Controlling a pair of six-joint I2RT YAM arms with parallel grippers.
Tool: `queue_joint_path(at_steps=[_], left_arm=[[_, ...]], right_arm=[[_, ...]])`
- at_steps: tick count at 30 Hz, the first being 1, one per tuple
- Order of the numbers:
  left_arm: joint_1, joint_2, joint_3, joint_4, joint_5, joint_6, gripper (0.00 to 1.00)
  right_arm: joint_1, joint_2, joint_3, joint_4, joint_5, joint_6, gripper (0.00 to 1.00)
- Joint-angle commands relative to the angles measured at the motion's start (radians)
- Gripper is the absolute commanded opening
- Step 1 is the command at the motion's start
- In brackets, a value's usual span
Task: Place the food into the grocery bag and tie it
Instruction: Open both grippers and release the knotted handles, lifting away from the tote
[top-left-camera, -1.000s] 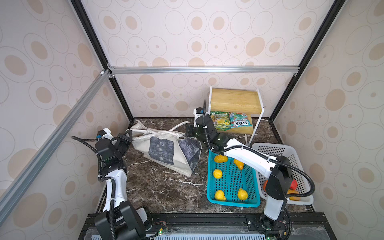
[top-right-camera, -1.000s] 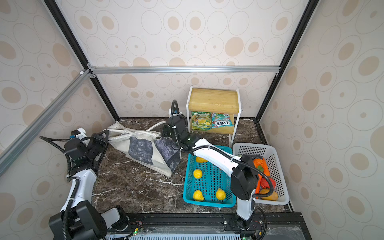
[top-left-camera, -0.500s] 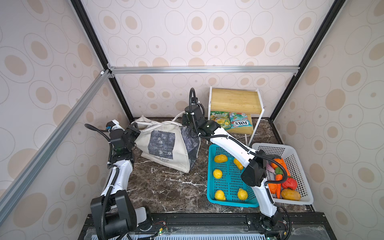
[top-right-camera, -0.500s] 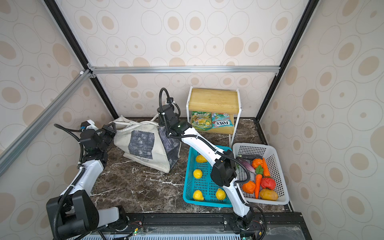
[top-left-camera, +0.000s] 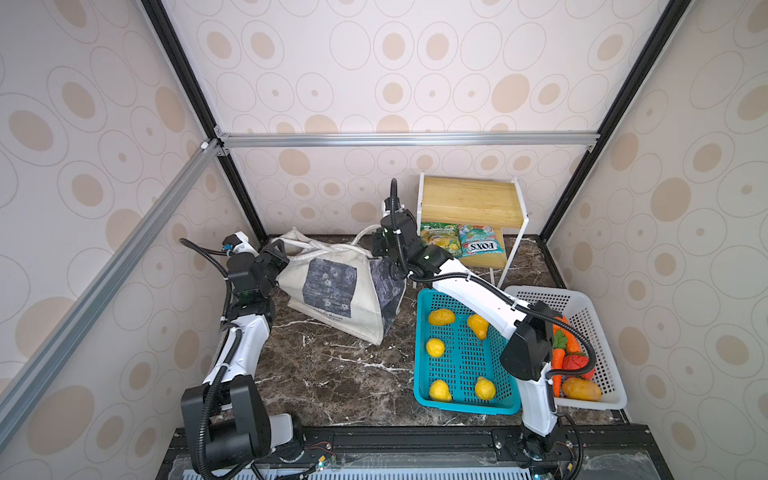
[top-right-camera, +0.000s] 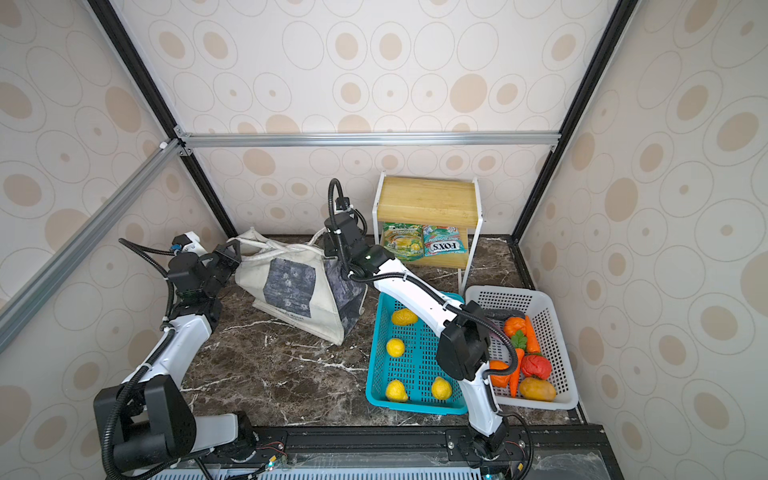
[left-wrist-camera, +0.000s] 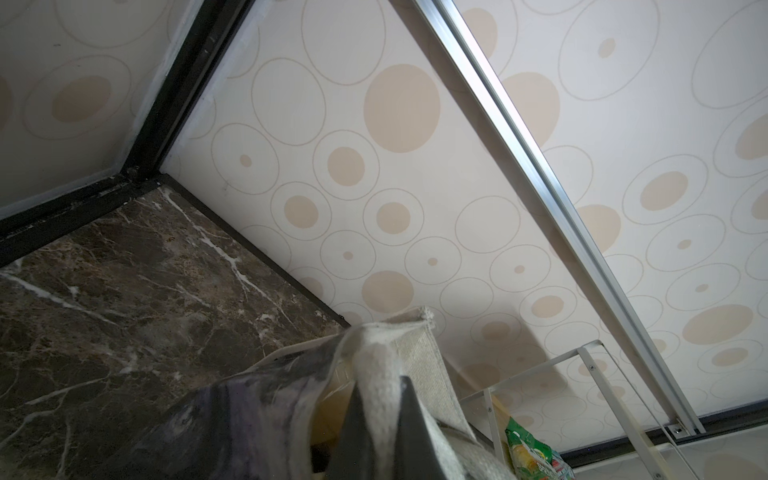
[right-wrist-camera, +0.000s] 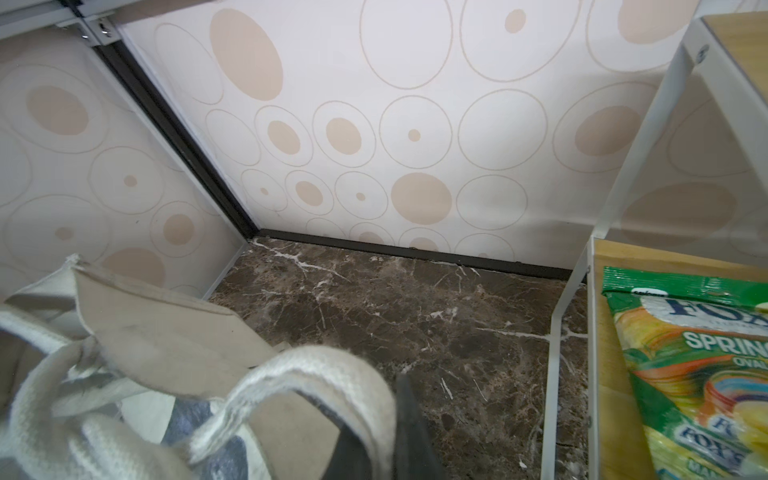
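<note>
The grocery bag (top-left-camera: 332, 286) (top-right-camera: 291, 282) stands on the marble floor at the back left, off-white canvas with grey-blue panels, held stretched between both arms. My left gripper (top-left-camera: 282, 253) (left-wrist-camera: 380, 415) is shut on a thick white handle at the bag's left end. On the bag's right end my right gripper (top-left-camera: 376, 247) (right-wrist-camera: 384, 424) is shut on a thick white handle (right-wrist-camera: 316, 365). Food lies outside the bag. Two candy packets (top-left-camera: 461, 243) (right-wrist-camera: 698, 374) rest on a low shelf, and an orange (top-right-camera: 514, 326) and a potato (top-right-camera: 537, 388) lie in the white basket (top-right-camera: 557, 320).
A teal basket (top-left-camera: 419, 374) with several yellow toy fruits sits in front of the right arm. A wooden two-level shelf (top-left-camera: 469, 203) stands at the back right. Carrots and a red fruit (top-right-camera: 536, 365) share the white basket. Black frame posts and walls close in the back corner.
Both grippers rose and moved toward the back wall with the bag's ends. The bag was already held up and stretched, and now sits a little fuller.
</note>
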Motion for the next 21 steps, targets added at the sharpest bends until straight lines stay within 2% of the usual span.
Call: queue_joint_path(at_steps=[1, 3, 5, 9, 12, 13, 14, 19, 21], left_arm=[[0.003, -0.044, -0.012, -0.019, 0.019, 0.036, 0.07], [0.004, -0.070, -0.016, -0.029, 0.017, 0.035, 0.20], [0.006, -0.102, -0.006, -0.055, 0.001, 0.041, 0.29], [0.016, -0.164, 0.029, -0.128, -0.037, 0.067, 0.56], [0.029, -0.205, 0.061, -0.213, -0.064, 0.087, 0.69], [0.034, -0.217, 0.067, -0.235, -0.071, 0.092, 0.71], [0.041, -0.237, 0.070, -0.254, -0.074, 0.096, 0.74], [0.067, -0.317, 0.057, -0.314, -0.042, 0.145, 0.96], [0.069, -0.344, 0.039, -0.335, 0.021, 0.180, 0.99]], right_arm=[[0.028, -0.074, -0.061, 0.072, -0.076, -0.074, 0.16], [0.045, -0.106, -0.082, 0.066, -0.082, -0.111, 0.34], [0.059, -0.144, -0.106, 0.074, -0.089, -0.134, 0.44], [0.067, -0.219, -0.156, 0.090, -0.111, -0.133, 0.65], [0.073, -0.270, -0.193, 0.092, -0.118, -0.137, 0.78], [0.077, -0.288, -0.205, 0.088, -0.118, -0.137, 0.94], [0.078, -0.311, -0.222, 0.084, -0.117, -0.134, 0.99], [0.079, -0.458, -0.298, -0.047, -0.031, -0.104, 0.99], [0.076, -0.540, -0.352, -0.132, 0.029, -0.105, 0.99]])
